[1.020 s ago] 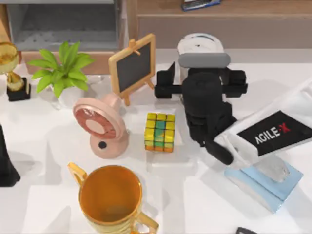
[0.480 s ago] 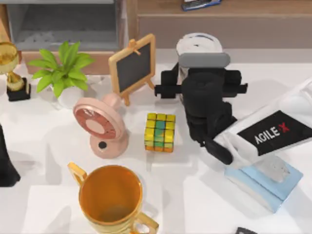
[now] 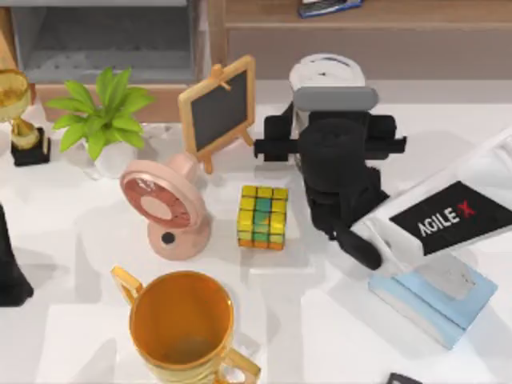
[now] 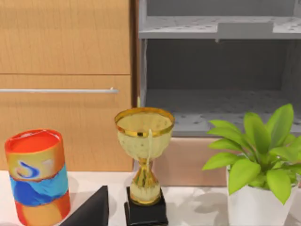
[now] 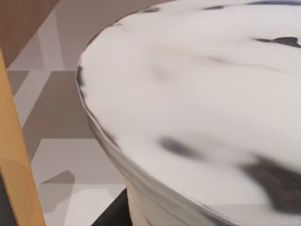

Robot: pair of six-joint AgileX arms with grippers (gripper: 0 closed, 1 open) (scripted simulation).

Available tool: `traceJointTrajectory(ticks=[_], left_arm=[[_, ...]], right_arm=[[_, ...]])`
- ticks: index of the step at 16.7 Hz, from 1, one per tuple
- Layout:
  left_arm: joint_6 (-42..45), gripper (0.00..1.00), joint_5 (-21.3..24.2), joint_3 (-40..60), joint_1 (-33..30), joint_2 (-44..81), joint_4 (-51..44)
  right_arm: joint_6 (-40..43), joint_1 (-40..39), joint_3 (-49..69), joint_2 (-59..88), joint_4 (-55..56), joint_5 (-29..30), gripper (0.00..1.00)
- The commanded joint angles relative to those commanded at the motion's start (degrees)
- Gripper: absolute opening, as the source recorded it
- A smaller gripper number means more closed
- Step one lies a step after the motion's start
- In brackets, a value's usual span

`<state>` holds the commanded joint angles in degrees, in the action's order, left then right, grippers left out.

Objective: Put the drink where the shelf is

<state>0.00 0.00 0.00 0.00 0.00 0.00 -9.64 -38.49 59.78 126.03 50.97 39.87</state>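
From the top view, the right claw (image 3: 330, 108) is seen at the far middle of the white counter (image 3: 80, 320), reaching in from the right side. The drink (image 3: 324, 70) stands just beyond the wrist block, and only its white round lid is visible over the grey bar of the claw. Whether the fingers are clenched on the cup or released cannot be told, because the black wrist body hides them. The shelf (image 3: 368, 32) runs along the far edge, directly behind the drink, with a dark flat item (image 3: 328, 6) on its board top. To the left of the claw a small blackboard easel (image 3: 218, 108) is placed, and nearer a colourful cube (image 3: 262, 217) lies. A pink fan (image 3: 164, 206), a green plant (image 3: 104, 112) in a white pot, a small trophy (image 3: 18, 108) at the far left and a big golden cup (image 3: 182, 324) at the near edge are also seen. A blue book (image 3: 436, 300) lies under the right arm. A black part of the left arm (image 3: 10, 264) is seen at the left edge.

In the left wrist view, the small trophy (image 4: 143, 155), the plant (image 4: 256, 150) and an orange and blue can (image 4: 37, 176) are shown before a wooden cabinet (image 4: 66, 80).

In the right wrist view, the white lid of the drink (image 5: 202, 108) is seen very close.
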Motion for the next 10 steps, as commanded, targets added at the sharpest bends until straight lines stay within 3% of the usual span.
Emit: traceJointTrajectory(ticks=[10], left_arm=[[0.0, 1.0, 0.0, 0.0, 0.0, 0.0, 0.0]], right_arm=[[-0.08, -0.13, 0.1, -1.63, -1.68, 0.0, 0.0]])
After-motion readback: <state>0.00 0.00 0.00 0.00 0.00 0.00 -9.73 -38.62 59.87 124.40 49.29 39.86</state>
